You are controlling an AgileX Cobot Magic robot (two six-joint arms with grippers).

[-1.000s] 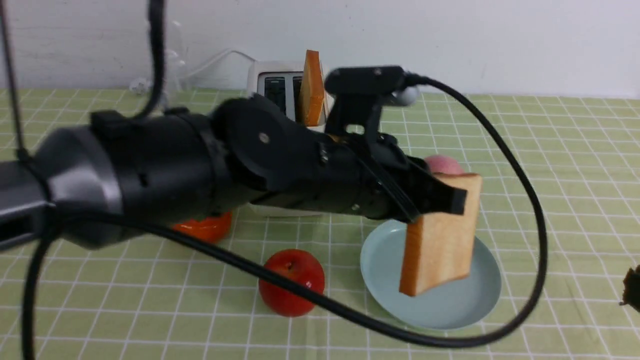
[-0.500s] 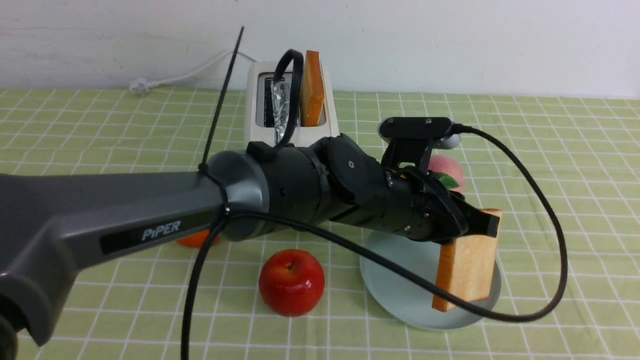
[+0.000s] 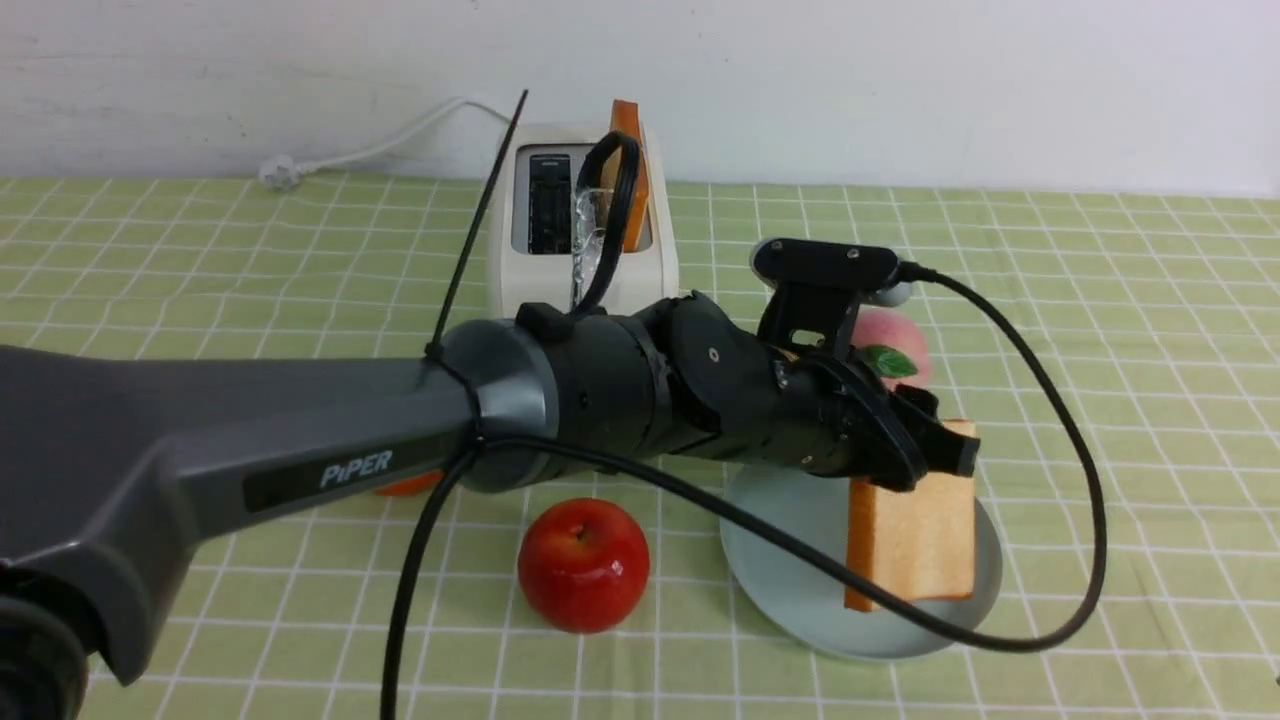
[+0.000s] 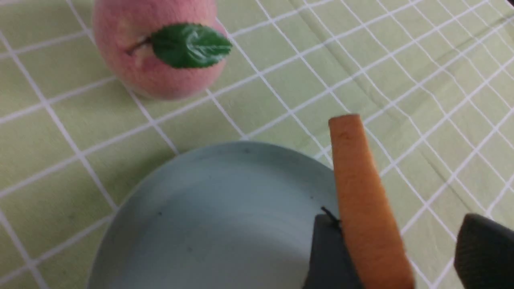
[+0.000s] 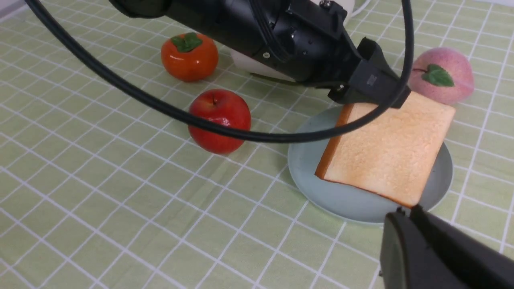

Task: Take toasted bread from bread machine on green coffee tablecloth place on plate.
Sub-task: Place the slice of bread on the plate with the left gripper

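Observation:
One slice of toasted bread [image 3: 910,540] stands on edge on the pale blue-green plate [image 3: 790,560], its top leaning against one finger of my left gripper [image 3: 940,430]. That gripper is open: in the left wrist view the crust [image 4: 353,180] touches one finger [image 4: 329,249], with a clear gap to the other. A second slice [image 3: 627,115] sticks up from the cream bread machine [image 3: 530,275] at the back of the green coffee tablecloth [image 3: 1150,300]. My right gripper [image 5: 405,212] is shut and empty, held high, well to the right of the plate.
A red apple [image 3: 583,565] sits left of the plate, a pink peach [image 3: 890,340] behind it, and an orange persimmon [image 5: 189,56] near the toaster. The left arm's black cable [image 3: 1090,500] loops over the plate's front. A white cord [image 3: 370,150] trails behind the toaster.
My left arm swung right and down with the slice, setting its lower edge on the plate. Its jaws then opened and the slice is no longer clamped.

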